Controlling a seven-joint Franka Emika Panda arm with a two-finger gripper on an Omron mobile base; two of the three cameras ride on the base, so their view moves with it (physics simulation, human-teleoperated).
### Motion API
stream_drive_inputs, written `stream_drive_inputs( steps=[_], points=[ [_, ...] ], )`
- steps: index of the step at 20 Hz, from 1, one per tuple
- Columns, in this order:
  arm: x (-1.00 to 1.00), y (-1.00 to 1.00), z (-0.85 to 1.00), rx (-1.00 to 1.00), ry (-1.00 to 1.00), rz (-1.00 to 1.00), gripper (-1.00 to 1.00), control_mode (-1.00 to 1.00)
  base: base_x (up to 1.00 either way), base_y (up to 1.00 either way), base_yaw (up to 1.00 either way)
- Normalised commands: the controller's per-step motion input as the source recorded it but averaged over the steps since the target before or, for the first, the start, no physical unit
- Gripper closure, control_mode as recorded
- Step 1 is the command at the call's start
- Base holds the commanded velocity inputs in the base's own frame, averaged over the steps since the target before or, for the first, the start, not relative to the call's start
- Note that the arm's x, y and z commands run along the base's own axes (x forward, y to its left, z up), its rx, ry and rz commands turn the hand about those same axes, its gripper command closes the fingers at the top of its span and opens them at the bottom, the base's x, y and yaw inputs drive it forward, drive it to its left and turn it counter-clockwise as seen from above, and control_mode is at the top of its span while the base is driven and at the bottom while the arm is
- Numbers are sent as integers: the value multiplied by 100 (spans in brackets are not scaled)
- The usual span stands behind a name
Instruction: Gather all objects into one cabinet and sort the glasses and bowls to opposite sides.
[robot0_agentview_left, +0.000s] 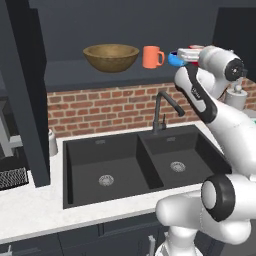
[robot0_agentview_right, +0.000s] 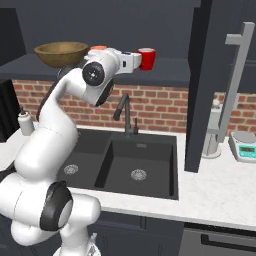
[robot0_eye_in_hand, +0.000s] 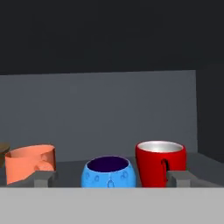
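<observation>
The wooden bowl (robot0_agentview_left: 111, 57) is wide, shallow and brown with a mottled grain, and it sits at the left of the open cabinet (robot0_agentview_left: 65, 75), on its dark slate-grey floor. Just right of it stands the orange mug (robot0_agentview_left: 152, 57), matte and straight-walled, its handle turned to the right in the left base view. Next along is the blue bowl (robot0_eye_in_hand: 106, 172), small, round-bellied and glossy, with a dark inside and faint dimples on its wall. The red mug (robot0_eye_in_hand: 160, 162) stands just beside it on the right, shiny, with a pale inside; nothing can be seen in either, though the angle is low.

The gripper (robot0_eye_in_hand: 111, 178) is level with the mugs, in front of the blue bowl. Its jaws stand wide apart with nothing between them: in the hand view one grey fingertip (robot0_eye_in_hand: 43, 177) overlaps the orange mug and the other overlaps the red mug. Whether the tips touch the mugs is hard to tell from here.

In the left base view the white arm covers part of the blue bowl and most of the red mug. Below the cabinet runs a red brick wall (robot0_agentview_left: 100, 107), and under it a black double sink (robot0_agentview_left: 130, 162) with a dark curved tap (robot0_agentview_left: 162, 111), set in a pale speckled counter (robot0_agentview_left: 30, 207). A small scale (robot0_agentview_right: 245, 145) rests on the counter at the right.
</observation>
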Motion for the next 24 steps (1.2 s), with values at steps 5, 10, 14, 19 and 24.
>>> stream_drive_inputs(
  steps=[5, 10, 14, 19, 24],
  points=[
    [-100, 0, 35, 20, 19, -12, -100, -100, 0, 0, 0],
    [-100, 0, 55, 30, 29, -13, -100, -100, 0, 0, 0],
    [-100, 7, 48, 28, 25, -10, -100, -100, 0, 0, 0],
    [-100, 27, 17, 19, 4, 0, -100, -100, 0, 0, 0],
    [-81, 52, -33, 9, 0, 31, -100, -100, 0, 0, 0]
  ],
)
